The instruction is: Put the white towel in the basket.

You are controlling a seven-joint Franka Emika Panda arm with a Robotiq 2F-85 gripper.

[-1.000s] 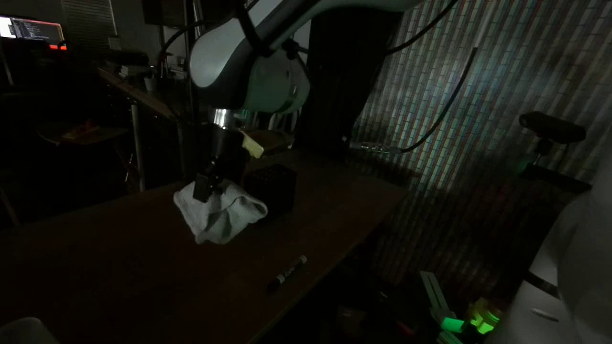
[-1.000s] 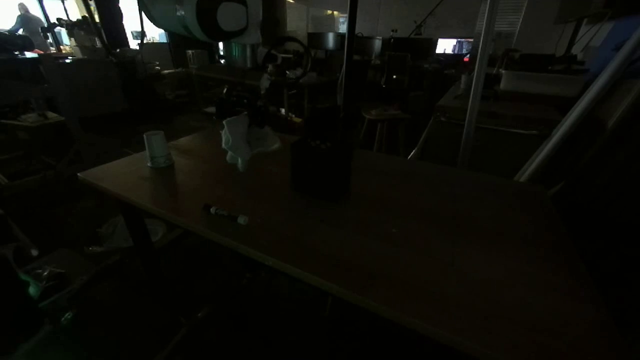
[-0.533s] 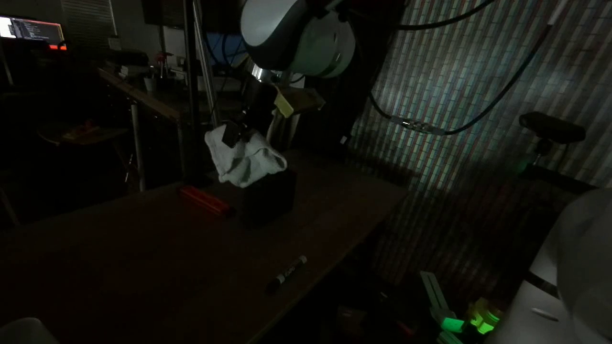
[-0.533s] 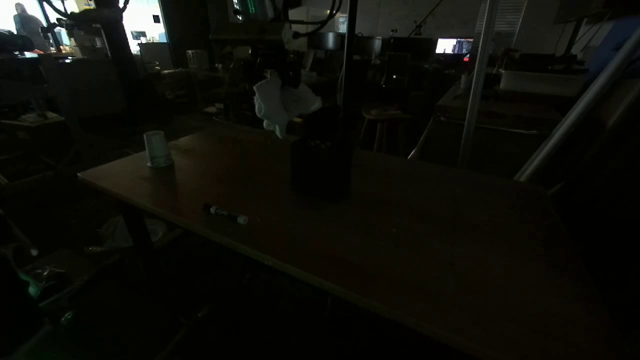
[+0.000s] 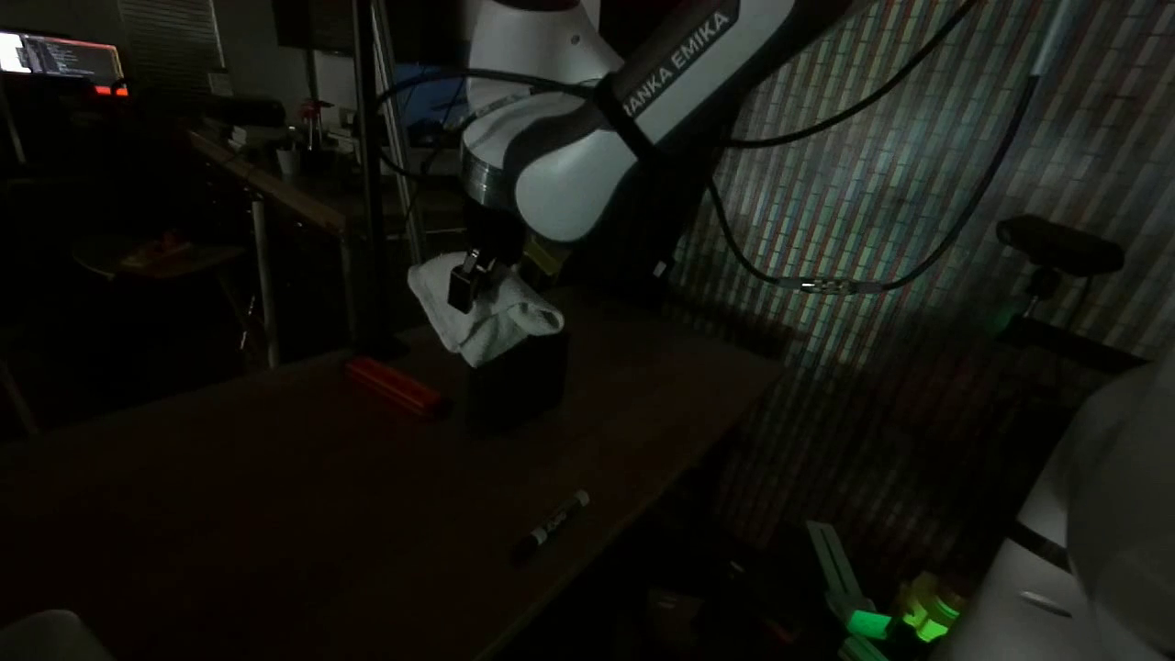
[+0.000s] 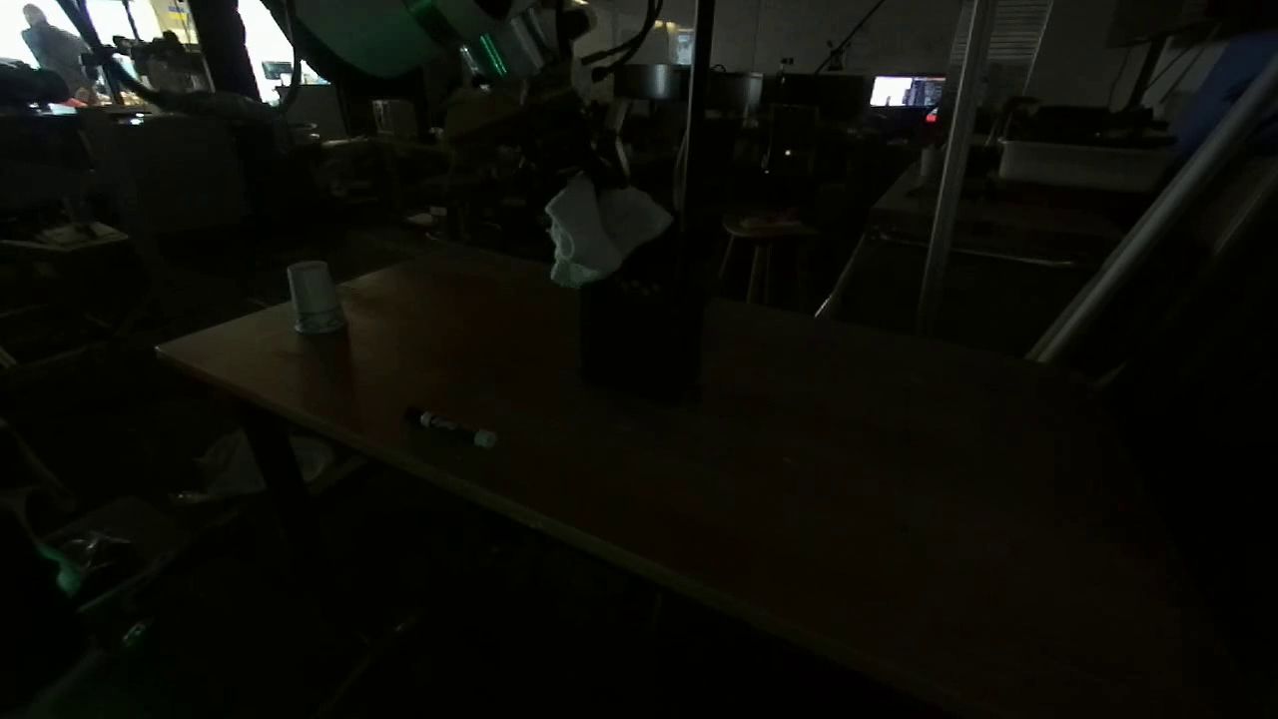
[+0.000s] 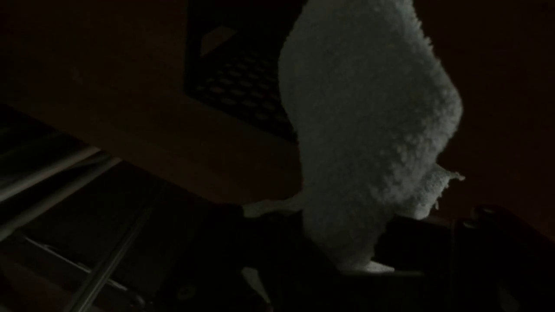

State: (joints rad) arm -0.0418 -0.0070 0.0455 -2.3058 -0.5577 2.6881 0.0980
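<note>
While little light fell on the table [image 5: 321, 514], the gripper [image 5: 468, 286] in an exterior view had its fingers clamped on the towel [image 5: 500, 323], at the end of the arm [image 5: 569, 184]. Folds of cloth spread to both sides of the fingers and hung across the top of the basket [image 5: 521, 387] as seen from there; whether the two touched could not be told. The basket stood on the table, with a red bar [image 5: 393, 386] near it and a marker [image 5: 556, 521] well apart, close to the edge. A patterned wall [image 5: 872, 184] rose past the table, and a screen [image 5: 60, 60] glowed in the distance.

In an exterior view with a pale cup [image 6: 316, 298] on the table, the towel hung near the top of the basket, mostly to one side of it. The gripper was nearly lost in shadow. The marker lay between cup and basket, nearer the edge, and a stool [image 6: 769, 229] stood beyond the table.

In the wrist view, the towel stuck out from between the dark fingers, which pinched it at the bottom of the view. Past its side showed a part of the basket pierced with rounded holes. Metal bars [image 7: 50, 173] ran beyond the table's edge.
</note>
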